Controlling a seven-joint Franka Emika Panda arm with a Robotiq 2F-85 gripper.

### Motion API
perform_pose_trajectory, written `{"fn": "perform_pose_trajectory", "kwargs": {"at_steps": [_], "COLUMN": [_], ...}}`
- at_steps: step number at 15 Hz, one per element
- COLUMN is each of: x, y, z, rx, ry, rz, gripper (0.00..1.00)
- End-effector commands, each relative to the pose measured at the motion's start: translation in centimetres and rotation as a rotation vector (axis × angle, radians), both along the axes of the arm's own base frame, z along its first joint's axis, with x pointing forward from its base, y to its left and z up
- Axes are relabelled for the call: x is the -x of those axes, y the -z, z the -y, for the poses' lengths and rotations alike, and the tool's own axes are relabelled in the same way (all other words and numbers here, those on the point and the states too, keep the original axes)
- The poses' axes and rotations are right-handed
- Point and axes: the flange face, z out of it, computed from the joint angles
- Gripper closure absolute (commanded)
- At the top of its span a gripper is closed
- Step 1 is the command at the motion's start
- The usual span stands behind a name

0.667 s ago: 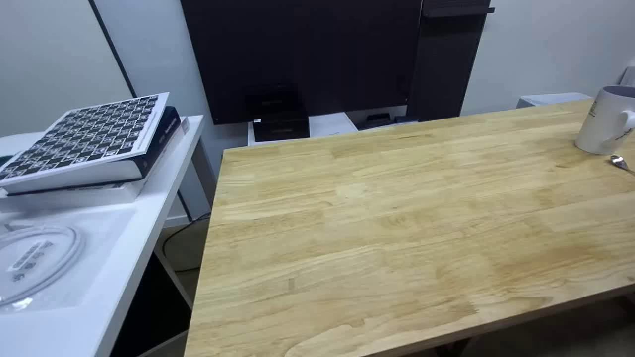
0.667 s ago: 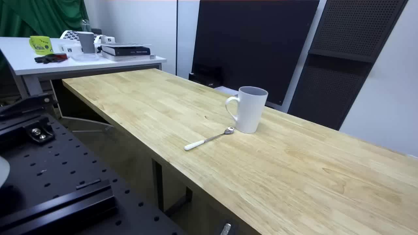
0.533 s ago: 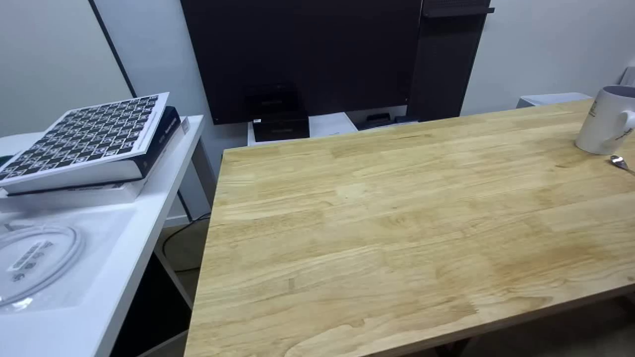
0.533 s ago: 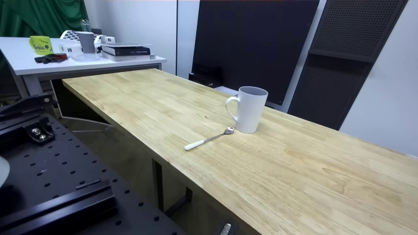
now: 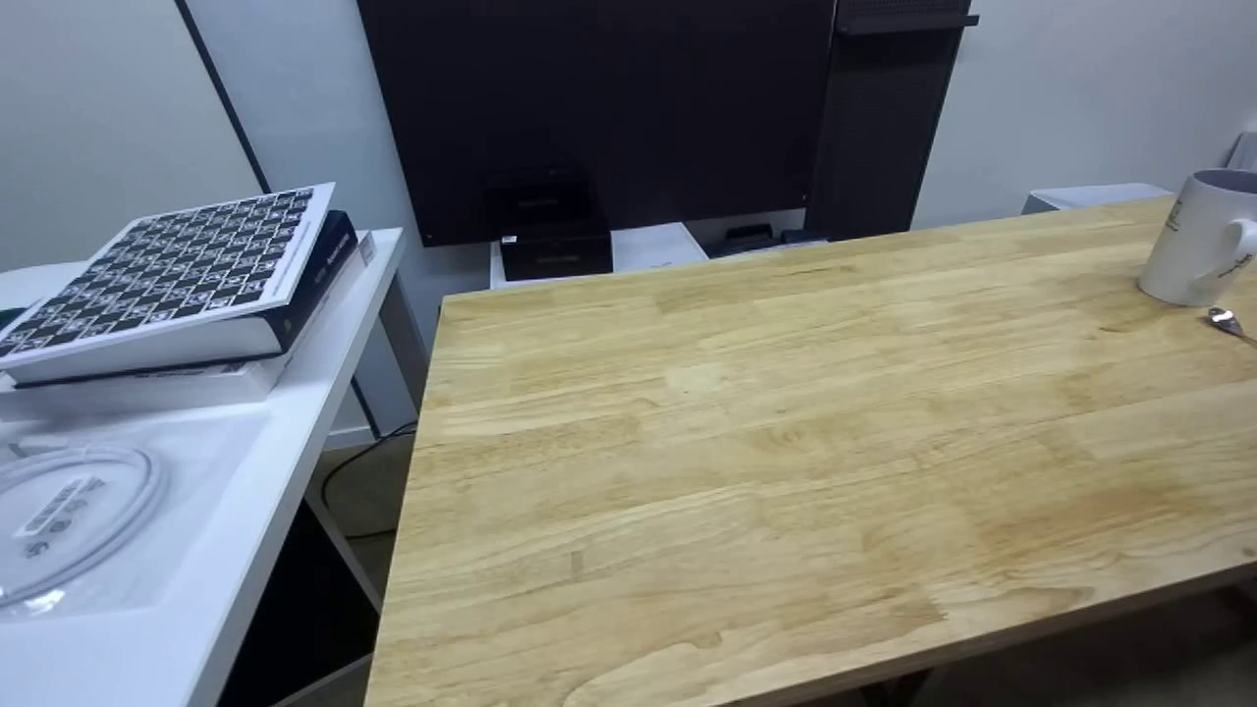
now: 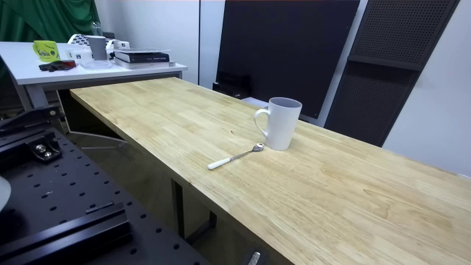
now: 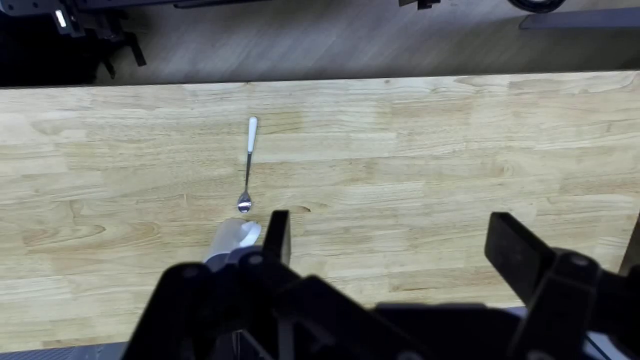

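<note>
In the wrist view my gripper (image 7: 389, 235) stands wide open high over the wooden table (image 7: 375, 175), with only bare wood seen between its dark fingers (image 7: 517, 255). Nearest to the left finger in that picture is a white mug (image 7: 226, 237), partly hidden behind the gripper. Both exterior views show this mug (image 6: 282, 125) upright on the table. A spoon (image 7: 251, 135) with a white handle and metal bowl lies flat, its bowl close to the mug. One exterior view cuts off most of the spoon (image 5: 1224, 319) at the right edge. Neither exterior view has the gripper in it.
A white side table (image 6: 103, 75) holds stacked books (image 5: 187, 285), a yellow-green packet (image 6: 46, 50) and a grey cup (image 6: 97, 48). A black perforated mounting plate (image 6: 73, 191) runs along the table's side, with a gap between. A large black panel (image 5: 609, 108) stands behind.
</note>
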Motion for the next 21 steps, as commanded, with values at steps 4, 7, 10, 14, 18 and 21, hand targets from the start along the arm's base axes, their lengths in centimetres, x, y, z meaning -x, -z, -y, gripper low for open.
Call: {"fn": "perform_pose_trajectory", "kwargs": {"at_steps": [4,7,10,14,18,21], "x": [-1.4,-3.3,-5.1,-6.2,-6.4,-7.3], "y": [0.5,1.8,4.1,8.7,14.1,17.1], "z": [1.1,2.2,2.9,4.0,4.1,4.7], "rx": [0.025,0.037,0.037,0.044,0.032,0.051], "ry": [0.020,0.048,0.060,0.085,0.062,0.048], "rz": [0.011,0.031,0.068,0.088,0.070,0.056], "gripper": [0.00,0.00,0.00,0.00,0.00,0.00]}}
